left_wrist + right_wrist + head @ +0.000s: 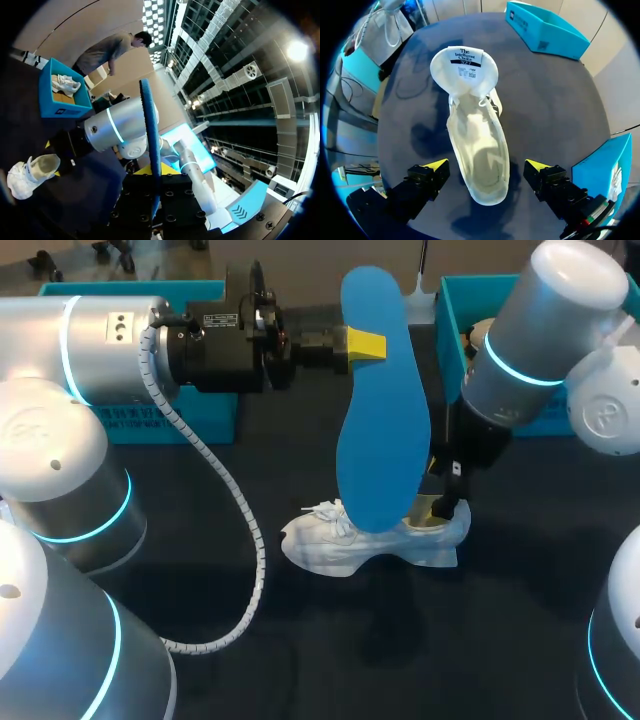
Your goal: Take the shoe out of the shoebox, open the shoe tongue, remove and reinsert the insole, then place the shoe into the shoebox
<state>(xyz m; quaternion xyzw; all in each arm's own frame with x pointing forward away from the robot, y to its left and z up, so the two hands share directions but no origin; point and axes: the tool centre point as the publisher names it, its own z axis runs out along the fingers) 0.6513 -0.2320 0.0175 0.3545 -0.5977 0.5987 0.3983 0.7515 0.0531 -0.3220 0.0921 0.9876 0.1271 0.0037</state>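
A white shoe lies on the dark table, its tongue folded open and its inside bare. My left gripper is shut on a blue insole, holding it upright in the air above the shoe; in the left wrist view the insole shows edge-on between the fingers. My right gripper hangs open over the shoe's heel, a yellow fingertip on each side, not touching it. The right arm comes down at the shoe's heel end.
A blue shoebox stands at the back left behind my left arm. Another blue box at the back right holds a second white shoe. The dark tabletop spreads in front of the shoe.
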